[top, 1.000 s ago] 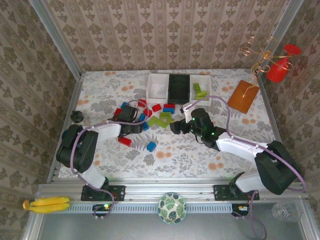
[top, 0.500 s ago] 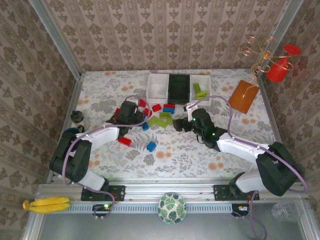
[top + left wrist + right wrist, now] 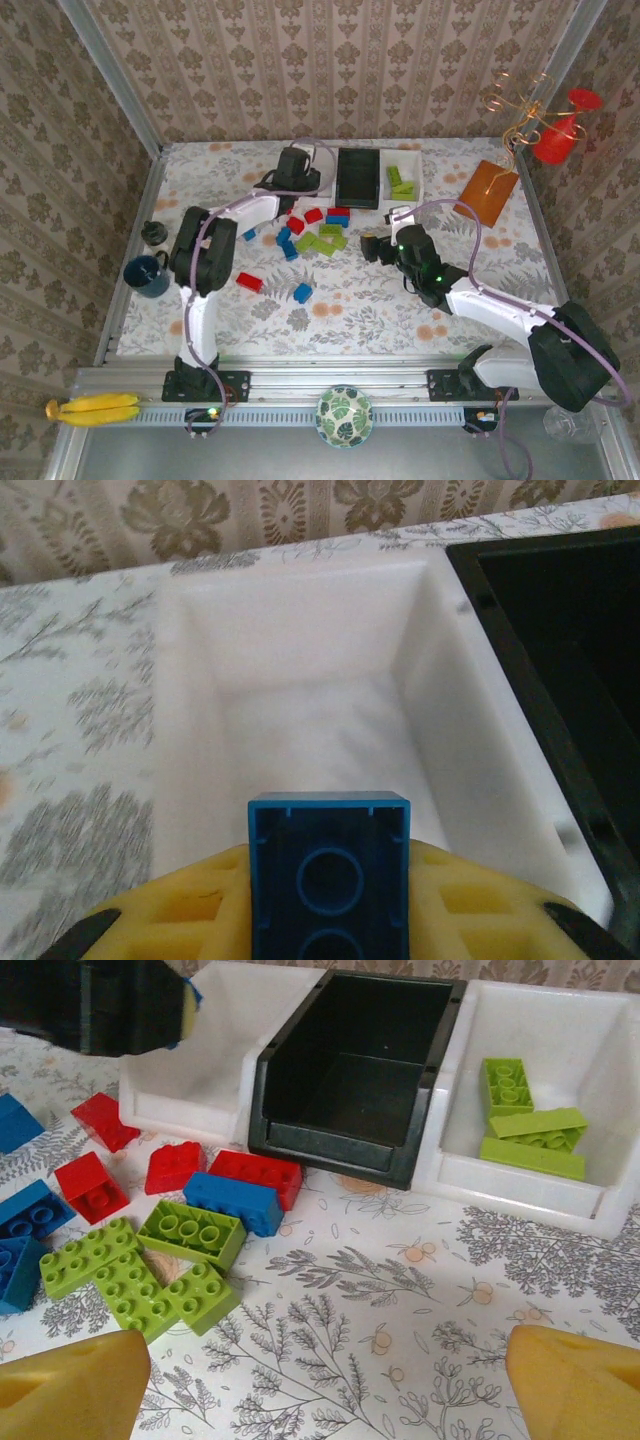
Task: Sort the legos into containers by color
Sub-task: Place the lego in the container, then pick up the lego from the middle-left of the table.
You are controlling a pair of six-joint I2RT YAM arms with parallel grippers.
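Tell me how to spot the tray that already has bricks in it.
At the far edge of the flower-patterned table, a black plastic tray sits between two white plastic trays. Take the white one on the right. It alone holds lime green plastic bricks; the black tray and the left white tray are empty.

walls: beige damask wallpaper (image 3: 330, 60) | table: floral cloth (image 3: 360, 310) | frame: aluminium rails (image 3: 110, 70) | light: even

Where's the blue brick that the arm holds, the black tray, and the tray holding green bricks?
blue brick (image 3: 330, 880), left wrist view, its hollow underside.
black tray (image 3: 335, 1145), right wrist view, its front wall.
green-brick tray (image 3: 520, 1188), right wrist view, its front wall.
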